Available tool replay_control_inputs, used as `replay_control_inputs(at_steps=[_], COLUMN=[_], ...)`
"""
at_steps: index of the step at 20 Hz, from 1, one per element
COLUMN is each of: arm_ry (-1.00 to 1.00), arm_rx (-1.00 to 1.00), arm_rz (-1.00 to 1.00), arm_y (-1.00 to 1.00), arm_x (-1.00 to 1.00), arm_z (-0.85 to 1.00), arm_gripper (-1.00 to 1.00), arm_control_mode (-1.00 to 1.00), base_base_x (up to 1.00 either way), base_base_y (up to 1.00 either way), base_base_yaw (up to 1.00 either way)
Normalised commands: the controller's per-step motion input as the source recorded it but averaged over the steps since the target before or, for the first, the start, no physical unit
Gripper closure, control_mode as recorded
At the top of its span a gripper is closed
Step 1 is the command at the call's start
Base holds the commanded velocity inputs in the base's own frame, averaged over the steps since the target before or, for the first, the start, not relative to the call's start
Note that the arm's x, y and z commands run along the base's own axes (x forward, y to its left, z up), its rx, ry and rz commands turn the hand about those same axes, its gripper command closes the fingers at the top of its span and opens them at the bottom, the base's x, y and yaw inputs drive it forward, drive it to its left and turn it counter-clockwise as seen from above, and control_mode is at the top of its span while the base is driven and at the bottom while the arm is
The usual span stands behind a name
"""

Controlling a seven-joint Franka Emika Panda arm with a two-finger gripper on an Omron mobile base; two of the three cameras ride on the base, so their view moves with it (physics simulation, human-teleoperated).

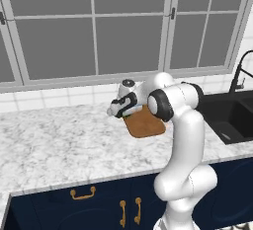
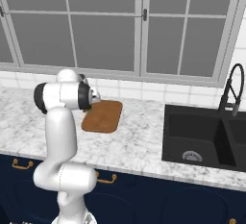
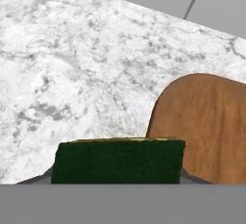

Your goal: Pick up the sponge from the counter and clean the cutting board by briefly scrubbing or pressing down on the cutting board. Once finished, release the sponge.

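Dark green, with a thin yellow-green layer along its top edge, the small blocky sponge (image 3: 118,160) sits clamped in the narrow-set gripper (image 1: 122,114) at the bottom of the hand view, held over the veined marble with the rounded corner of the flat brown wooden cutting board (image 3: 206,127) just to its right. From the left base view the hand hangs low over the board's (image 1: 145,124) near-left edge, a sliver of green showing beneath it; whether the sponge touches the wood or the stone cannot be told. The white and grey marble counter (image 1: 54,145) runs wide on both sides of the board, navy blue cabinets with brass handles (image 1: 82,194) below it. Farther right lies a black sink (image 2: 202,136) with a dark curved faucet (image 2: 234,89), well apart from the board (image 2: 102,116). Behind the counter stand white wall tiles (image 2: 144,89) and a large grey-paned window (image 2: 110,23).
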Motion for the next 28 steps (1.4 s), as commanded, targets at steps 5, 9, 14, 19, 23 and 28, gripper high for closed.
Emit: replay_control_inputs(at_steps=[5, 9, 14, 19, 23, 28], arm_ry=[0.02, 0.05, -0.01, -0.01, 0.0, 0.02], arm_rx=[0.0, 0.0, -0.02, -0.01, 0.08, 0.02], arm_rz=[0.23, 0.17, 0.11, 0.04, 0.0, 0.0], arm_y=[0.45, 0.99, 1.0, 0.36, -0.12, -0.19], arm_x=[-0.45, -0.44, -0.55, -0.53, 0.0, 0.2], arm_z=[0.18, -0.09, -0.43, 0.0, 0.24, 0.1], arm_gripper=[1.0, 1.0, -1.0, -1.0, -1.0, -1.0], arm_control_mode=[-1.0, -1.0, -1.0, -1.0, -1.0, -1.0], base_base_x=[0.0, 0.0, 0.0, 0.0, 0.0, 0.0], base_base_y=[0.0, 0.0, 0.0, 0.0, 0.0, 0.0], base_base_yaw=[0.0, 0.0, 0.0, 0.0, 0.0, 0.0])
